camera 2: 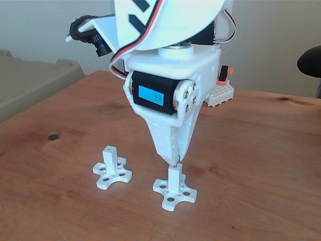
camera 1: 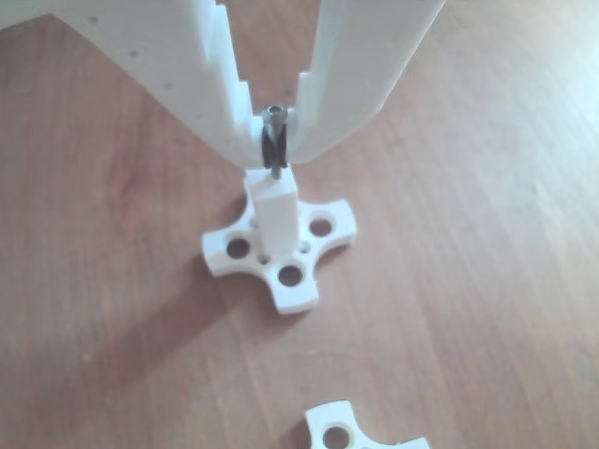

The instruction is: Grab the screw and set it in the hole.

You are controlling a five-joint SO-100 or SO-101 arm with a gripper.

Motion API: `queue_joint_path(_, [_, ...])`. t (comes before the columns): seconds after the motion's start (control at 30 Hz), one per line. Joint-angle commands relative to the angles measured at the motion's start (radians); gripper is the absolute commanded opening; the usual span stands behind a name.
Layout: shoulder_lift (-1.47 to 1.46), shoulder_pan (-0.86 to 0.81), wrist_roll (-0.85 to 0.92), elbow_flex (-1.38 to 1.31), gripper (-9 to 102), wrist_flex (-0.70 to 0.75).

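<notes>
Silvery screw (camera 1: 273, 140) upright, hand-pinched.

I see my arm coming down from above, with the wrist pointing straight down over the white post (camera 2: 174, 176). The claw (camera 1: 274, 154) hangs just above the top of this post, its two white fingers (camera 1: 351, 84) running down and narrowing to the tips. The fingers are closed on the screw (camera 1: 273, 140), which stands upright between the tips, head up, its lower end touching the top of the post. In the fixed view the claw (camera 2: 173, 159) tapers to a point directly above the post.
</notes>
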State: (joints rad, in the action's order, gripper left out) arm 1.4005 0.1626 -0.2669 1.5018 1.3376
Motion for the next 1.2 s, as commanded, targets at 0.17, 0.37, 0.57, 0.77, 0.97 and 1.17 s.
queue_joint_path(0.17, [0.023,0.000,0.015,-0.009,-4,0.014])
queue_joint_path(0.37, [0.025,0.000,0.018,-0.009,-4,0.021])
queue_joint_path(0.57, [0.031,0.000,0.021,-0.006,-4,0.029])
queue_joint_path(0.77, [0.034,0.000,0.025,-0.005,-4,0.034])
queue_joint_path(0.97, [0.034,0.006,0.021,-0.005,-4,0.031])
queue_joint_path(1.17, [0.031,0.009,0.021,-0.014,-4,0.031])
